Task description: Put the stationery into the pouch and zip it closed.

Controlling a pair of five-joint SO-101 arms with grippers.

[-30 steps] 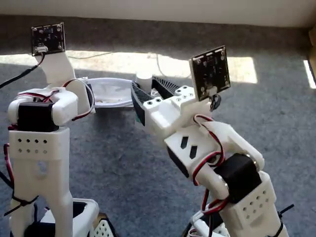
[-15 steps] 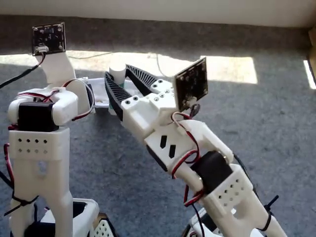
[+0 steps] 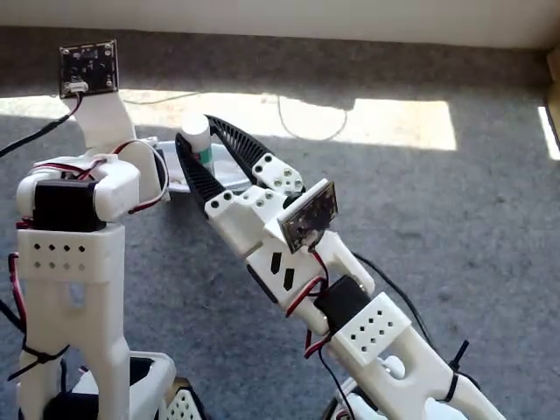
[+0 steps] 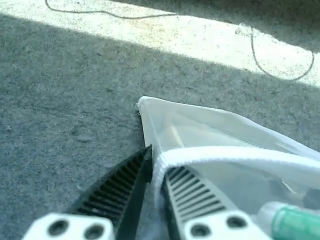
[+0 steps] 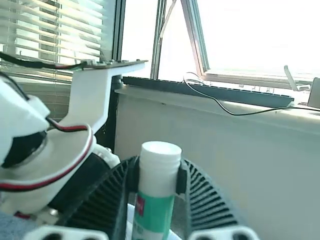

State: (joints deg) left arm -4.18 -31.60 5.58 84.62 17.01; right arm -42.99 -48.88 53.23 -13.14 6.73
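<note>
Over the pouch [image 3: 229,178], near its open end, my right gripper [image 3: 199,133] has its jaws partly open and clamped on either side of an upright glue stick [image 5: 155,200], white cap uppermost. On the grey carpeted surface [image 4: 65,100], my left gripper [image 4: 156,162] has its jaws almost together, pinching the pouch's white rim [image 4: 225,154] and holding the mouth up.

Step in hand, as I judge it: loading the stationery, with zipping yet to come. The next move calls for lowering the stick squarely into the held-open mouth, letting go only once it is below the rim, and avoiding the left jaws.

Markings: the stick carries a green label with a small red patch. I can read no writing on it.
</note>
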